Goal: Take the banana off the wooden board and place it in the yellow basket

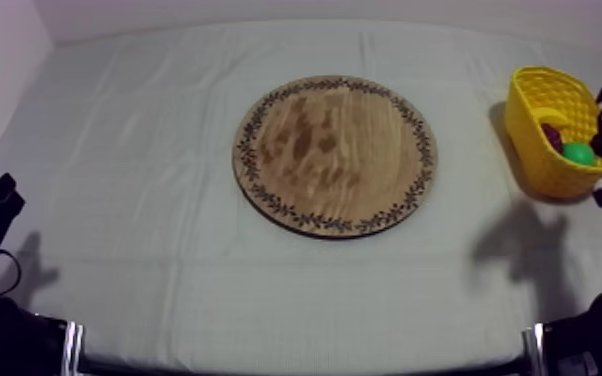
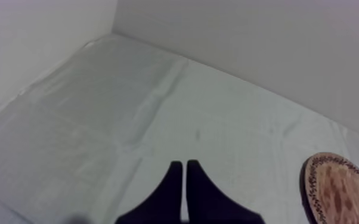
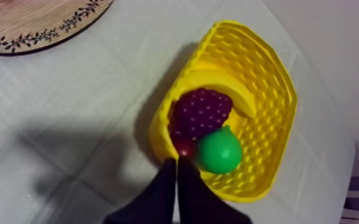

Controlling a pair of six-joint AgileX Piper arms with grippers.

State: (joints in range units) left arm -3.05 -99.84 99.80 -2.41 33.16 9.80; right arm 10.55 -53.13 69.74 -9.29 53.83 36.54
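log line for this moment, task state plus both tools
banana: in yellow basket with grapes, pear, small red fruit | wooden board: bare | left tool: shut, over cloth | right tool: shut, empty, at basket rim

Board mid-table, basket off to its right with all the fruit inside.
The round wooden board lies bare at the table's middle. The basket stands well apart at the right edge. In it the banana lies along one wall, the bunch of grapes against it, the pear touching the grapes, and the small red fruit between them and the wall.
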